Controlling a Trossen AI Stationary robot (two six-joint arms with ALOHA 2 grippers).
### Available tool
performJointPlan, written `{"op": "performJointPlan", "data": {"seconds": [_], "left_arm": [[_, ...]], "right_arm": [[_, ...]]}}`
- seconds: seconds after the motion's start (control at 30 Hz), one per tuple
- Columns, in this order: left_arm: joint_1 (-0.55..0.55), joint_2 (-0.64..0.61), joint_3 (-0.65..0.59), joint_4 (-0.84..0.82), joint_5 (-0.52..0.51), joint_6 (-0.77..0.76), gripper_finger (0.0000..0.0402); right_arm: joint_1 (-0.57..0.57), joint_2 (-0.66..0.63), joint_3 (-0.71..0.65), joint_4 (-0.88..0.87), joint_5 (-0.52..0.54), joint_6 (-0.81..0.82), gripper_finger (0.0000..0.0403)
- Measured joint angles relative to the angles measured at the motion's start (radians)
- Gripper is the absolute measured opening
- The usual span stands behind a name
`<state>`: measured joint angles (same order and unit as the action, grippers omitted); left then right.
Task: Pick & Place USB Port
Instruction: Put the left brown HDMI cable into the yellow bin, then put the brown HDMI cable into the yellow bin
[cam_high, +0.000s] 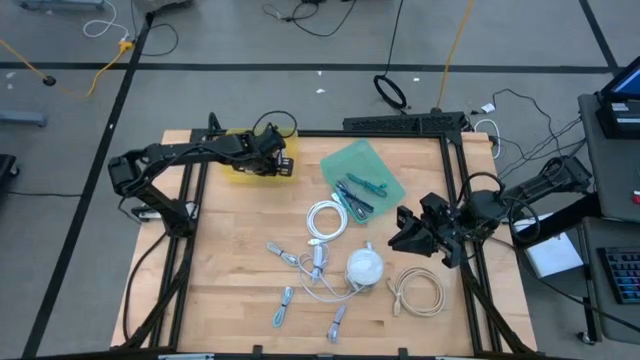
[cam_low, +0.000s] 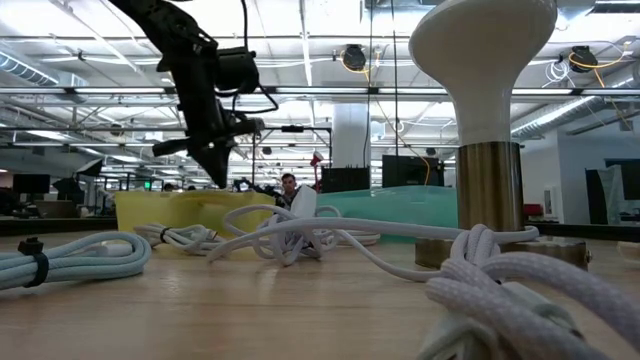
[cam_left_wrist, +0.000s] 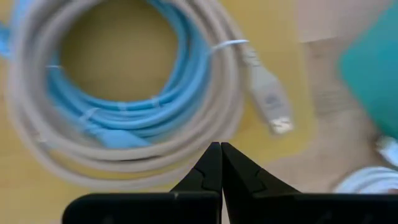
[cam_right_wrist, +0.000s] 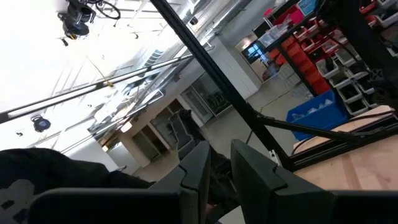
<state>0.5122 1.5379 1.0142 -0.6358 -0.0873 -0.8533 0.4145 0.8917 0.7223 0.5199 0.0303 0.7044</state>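
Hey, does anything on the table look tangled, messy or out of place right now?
Yes. The white cable at mid-table lies loosely tangled around the white lamp, unlike the neatly coiled white cable and beige cable. Nothing looks spilled or broken.

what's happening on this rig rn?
The left gripper hangs shut and empty above the yellow bin, which holds coiled cables. The right gripper waits at the table's right edge, holding nothing visible. More cables lie loose on the table, and a few sit in the green tray.
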Motion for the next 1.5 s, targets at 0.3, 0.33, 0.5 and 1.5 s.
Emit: {"op": "performJointPlan", "data": {"seconds": [0.3,0.33,0.5,1.5], "left_arm": [[0.036,0.000,0.000,-0.086,-0.056,0.041,0.0000],[0.038,0.000,0.000,-0.086,-0.055,0.041,0.0000],[0.040,0.000,-0.002,-0.097,-0.051,0.053,0.0000],[-0.044,-0.262,-0.076,0.348,0.086,0.106,0.0002]], "right_arm": [[0.000,0.000,0.000,-0.001,0.003,-0.001,0.0061],[0.000,0.000,0.000,-0.001,0.003,-0.001,0.0061],[0.000,0.000,0.000,0.000,0.025,0.001,0.0061],[0.000,0.000,0.000,-0.005,0.019,0.010,0.0061]]}}
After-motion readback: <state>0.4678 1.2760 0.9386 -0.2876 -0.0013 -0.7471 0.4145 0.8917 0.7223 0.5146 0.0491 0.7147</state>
